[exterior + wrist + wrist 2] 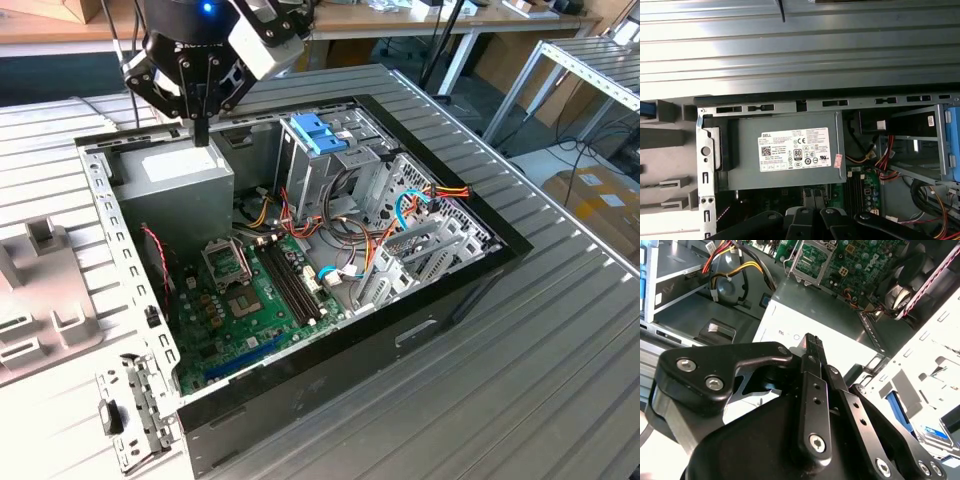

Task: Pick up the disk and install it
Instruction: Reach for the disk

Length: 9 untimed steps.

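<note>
Disk (pixel 935 432) apart from closed, empty jaws

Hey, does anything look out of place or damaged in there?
Nothing looks damaged or spilled. The computer case lies open, with loose coloured cables sprawled beside the drive cage. The gripper hangs shut over the power supply, holding nothing.
</note>
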Motion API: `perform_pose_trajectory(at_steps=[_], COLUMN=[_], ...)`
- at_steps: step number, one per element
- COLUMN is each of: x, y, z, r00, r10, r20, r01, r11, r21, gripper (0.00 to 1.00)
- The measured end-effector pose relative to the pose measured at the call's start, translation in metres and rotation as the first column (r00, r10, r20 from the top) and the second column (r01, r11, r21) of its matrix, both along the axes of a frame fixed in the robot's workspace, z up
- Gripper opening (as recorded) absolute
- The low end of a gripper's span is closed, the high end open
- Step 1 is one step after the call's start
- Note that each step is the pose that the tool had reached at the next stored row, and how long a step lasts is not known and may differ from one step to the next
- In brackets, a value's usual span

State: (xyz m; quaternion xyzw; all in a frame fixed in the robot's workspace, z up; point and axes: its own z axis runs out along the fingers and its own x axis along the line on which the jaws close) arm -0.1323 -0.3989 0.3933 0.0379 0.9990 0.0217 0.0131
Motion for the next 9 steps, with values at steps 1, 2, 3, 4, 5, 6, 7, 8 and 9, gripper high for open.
perform_pose_trajectory(at_steps=[1, 2, 3, 4, 5, 6, 7, 8, 9], x=[-0.0003, -0.0004, -0.0007, -0.001, -0.0012, -0.0014, -0.0016, -0.0019, -0.0021], y=[0.0, 0.0, 0.0, 0.0, 0.0, 0.0, 0.0, 0.0, 0.0], z=[0.0, 0.0, 0.0, 0.0, 0.0, 0.0, 0.0, 0.0, 0.0], r00=[1.0, 1.0, 1.0, 1.0, 1.0, 1.0, 1.0, 1.0, 1.0], r10=[0.0, 0.0, 0.0, 0.0, 0.0, 0.0, 0.0, 0.0, 0.0], r20=[0.0, 0.0, 0.0, 0.0, 0.0, 0.0001, 0.0, 0.0, 0.0], r01=[0.0, 0.0, 0.0, 0.0, 0.0, 0.0, 0.0, 0.0, 0.0], r11=[1.0, 1.0, 1.0, 1.0, 1.0, 1.0, 1.0, 1.0, 1.0], r21=[0.0, 0.0, 0.0, 0.0, 0.0, 0.0, 0.0, 0.0, 0.0], gripper=[0.11, 0.11, 0.11, 0.11, 0.11, 0.11, 0.11, 0.11, 0.11])
